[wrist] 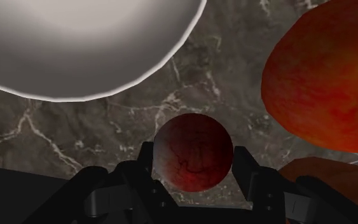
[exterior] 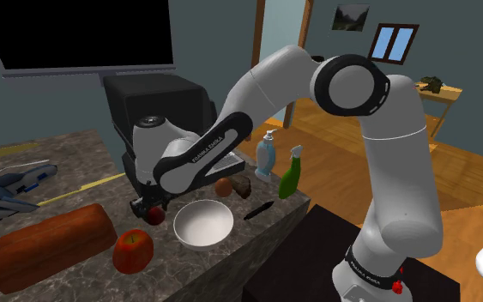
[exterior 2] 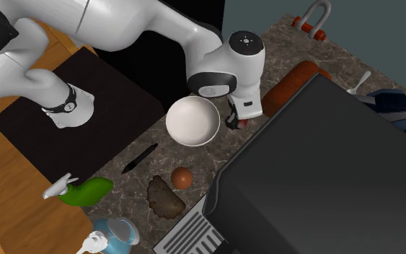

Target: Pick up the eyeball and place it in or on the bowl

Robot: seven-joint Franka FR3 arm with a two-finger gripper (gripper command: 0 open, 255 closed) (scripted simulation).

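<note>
the jaws are closed snug on the dark red eyeball (wrist: 193, 153), one on each side. it is low over the stone table (wrist: 107, 137), just beside the white bowl (wrist: 75, 44) and a red apple (wrist: 323, 76).

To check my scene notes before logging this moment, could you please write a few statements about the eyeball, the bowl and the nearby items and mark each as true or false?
1. The eyeball already lies in the bowl. False: the dark red eyeball is outside the bowl, beside its rim, between the fingers.
2. The bowl is white and stands upright on the marbled counter. True.
3. A red apple lies on the counter close to the bowl. True.
4. The green spray bottle stands right next to the apple. False: it stands at the counter's edge beside a blue bottle, across the bowl from the apple.
</note>
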